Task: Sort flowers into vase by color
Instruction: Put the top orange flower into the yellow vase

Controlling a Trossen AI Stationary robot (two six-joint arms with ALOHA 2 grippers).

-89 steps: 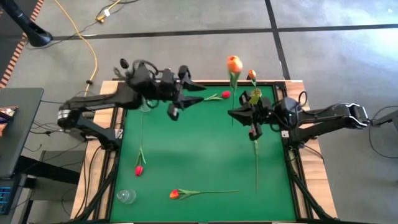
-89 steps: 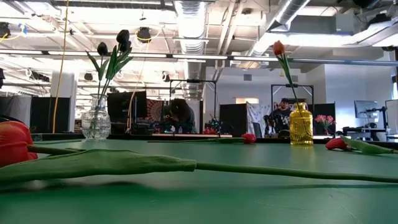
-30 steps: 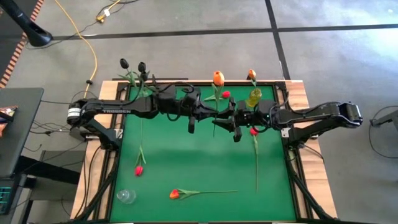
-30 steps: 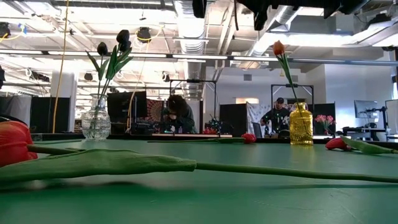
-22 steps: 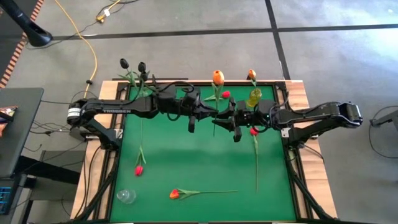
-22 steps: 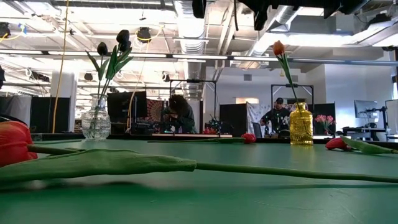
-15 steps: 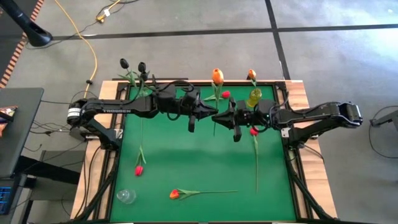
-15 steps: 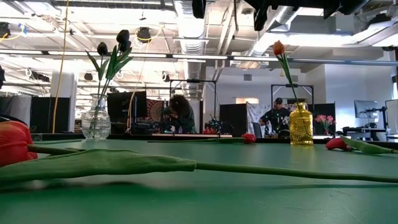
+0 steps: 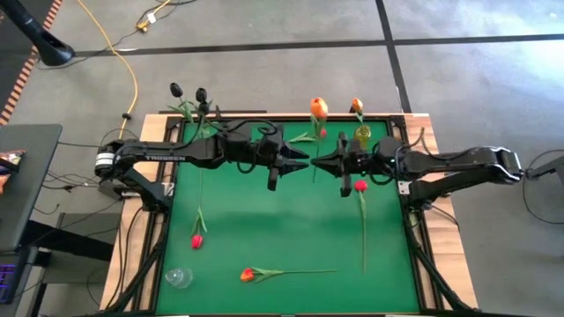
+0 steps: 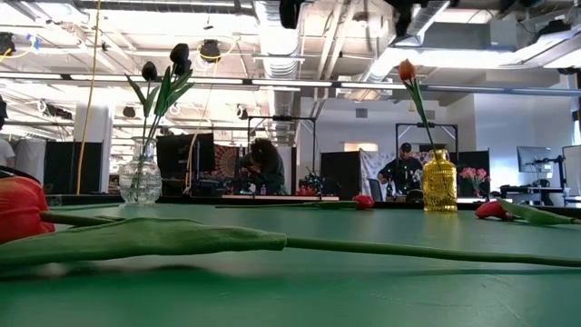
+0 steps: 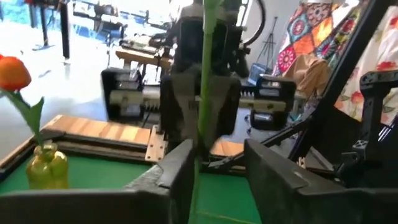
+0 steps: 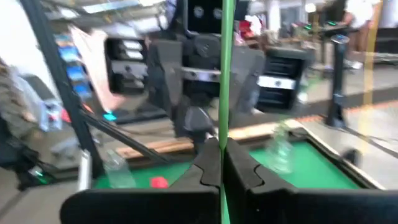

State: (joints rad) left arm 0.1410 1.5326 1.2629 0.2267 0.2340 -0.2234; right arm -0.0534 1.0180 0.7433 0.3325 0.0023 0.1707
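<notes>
High view: both arms meet above the middle of the green bench (image 9: 264, 238), toward its 12 o'clock half. The right hand (image 9: 321, 163) holds an orange tulip (image 9: 318, 109) upright by its stem; the left hand (image 9: 301, 162) faces it from the 9 o'clock side, just beside the stem. The step in hand appears to be a hand-to-hand transfer of this flower. A yellow vase (image 9: 362, 136) with 1 orange flower stands at about 1 o'clock; a clear vase with 2 black tulips (image 9: 189, 92) stands at 11 o'clock. Loose flowers lie at 3 o'clock (image 9: 360, 187), 8 o'clock (image 9: 197, 239) and 6 o'clock (image 9: 248, 275).

Low view: the clear vase (image 10: 140, 179) and yellow vase both stand upright on the far edge. The arms show only as dark parts at the top edge.

Left wrist view: the left hand's fingers (image 11: 180, 168) stand apart, the green stem (image 11: 205, 74) running just beyond their tips, touching neither.

Right wrist view: the right hand's fingers (image 12: 208, 165) are closed on the stem.

Next move, as a judgement: the right hand draws the stem away from the open left hand. The right hand then carries the tulip toward 1 o'clock and lowers the stem end into the yellow vase's narrow neck, beside the orange flower already there.
</notes>
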